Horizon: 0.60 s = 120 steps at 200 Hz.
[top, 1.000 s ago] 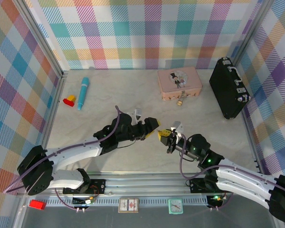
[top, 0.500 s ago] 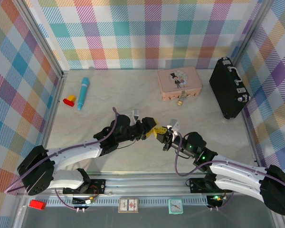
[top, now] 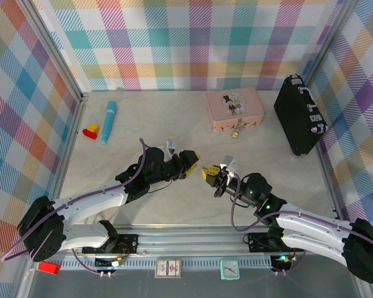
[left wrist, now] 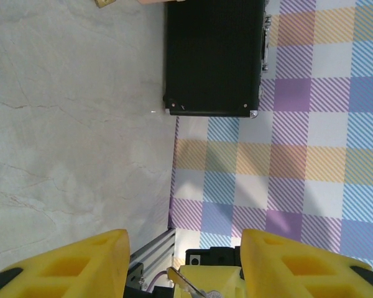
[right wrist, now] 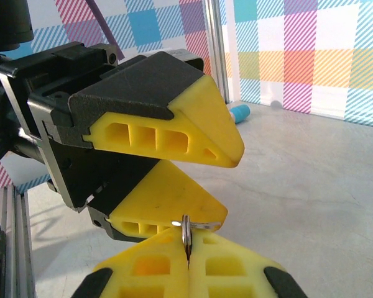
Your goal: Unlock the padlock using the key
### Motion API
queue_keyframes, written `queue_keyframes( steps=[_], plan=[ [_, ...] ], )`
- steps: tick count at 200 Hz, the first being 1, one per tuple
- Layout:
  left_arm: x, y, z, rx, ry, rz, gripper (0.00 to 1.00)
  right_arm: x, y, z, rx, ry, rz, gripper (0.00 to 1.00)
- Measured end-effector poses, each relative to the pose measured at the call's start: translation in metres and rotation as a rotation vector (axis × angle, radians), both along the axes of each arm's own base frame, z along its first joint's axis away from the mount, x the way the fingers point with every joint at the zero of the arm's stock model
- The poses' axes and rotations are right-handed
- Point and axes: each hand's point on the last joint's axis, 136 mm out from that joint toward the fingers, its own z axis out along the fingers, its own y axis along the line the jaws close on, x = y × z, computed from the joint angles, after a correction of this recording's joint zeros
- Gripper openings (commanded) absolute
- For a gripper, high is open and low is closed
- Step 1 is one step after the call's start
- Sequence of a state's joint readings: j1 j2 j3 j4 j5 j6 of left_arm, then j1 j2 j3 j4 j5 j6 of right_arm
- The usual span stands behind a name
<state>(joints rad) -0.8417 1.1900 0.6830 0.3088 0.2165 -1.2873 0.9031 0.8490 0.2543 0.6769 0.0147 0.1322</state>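
Observation:
The small brass padlock (top: 235, 133) lies on the table against the front of the pink tin (top: 235, 108); its corner shows at the top edge of the left wrist view (left wrist: 104, 2). My right gripper (top: 209, 173) is shut on the key (right wrist: 188, 236), a thin metal piece standing edge-on between the yellow fingertips. My left gripper (top: 191, 160) faces it tip to tip, its jaws open (right wrist: 233, 186). From the left wrist, the key (left wrist: 185, 282) and the right fingertip sit low between my two left fingers (left wrist: 81, 264).
A black case (top: 299, 115) stands at the right wall. A blue tube (top: 108, 121) and yellow-and-red blocks (top: 90, 131) lie at the back left. Checked walls enclose the table, with a metal rail (top: 186, 234) at the near edge.
My left gripper's jaws have narrowed and the arm has pulled back slightly to the left. The right gripper has carried the key left, toward the left fingertips.

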Motion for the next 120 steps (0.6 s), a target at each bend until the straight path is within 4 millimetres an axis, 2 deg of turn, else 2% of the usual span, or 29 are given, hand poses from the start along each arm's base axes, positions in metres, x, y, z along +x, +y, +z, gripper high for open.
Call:
queue_keyframes(
  steps=[33, 83, 120],
  plan=[
    [0.000, -0.003, -0.008, 0.011, 0.017, -0.008, 0.49, 0.000, 0.001, -0.002, -0.010, -0.001, 0.002, 0.00],
    [-0.004, -0.007, -0.010, 0.013, 0.024, -0.023, 0.44, 0.004, 0.009, -0.022, -0.056, 0.037, 0.016, 0.00],
    [-0.004, -0.007, -0.010, 0.013, 0.024, -0.022, 0.41, 0.005, 0.011, -0.021, -0.056, 0.037, 0.017, 0.00]
  ],
)
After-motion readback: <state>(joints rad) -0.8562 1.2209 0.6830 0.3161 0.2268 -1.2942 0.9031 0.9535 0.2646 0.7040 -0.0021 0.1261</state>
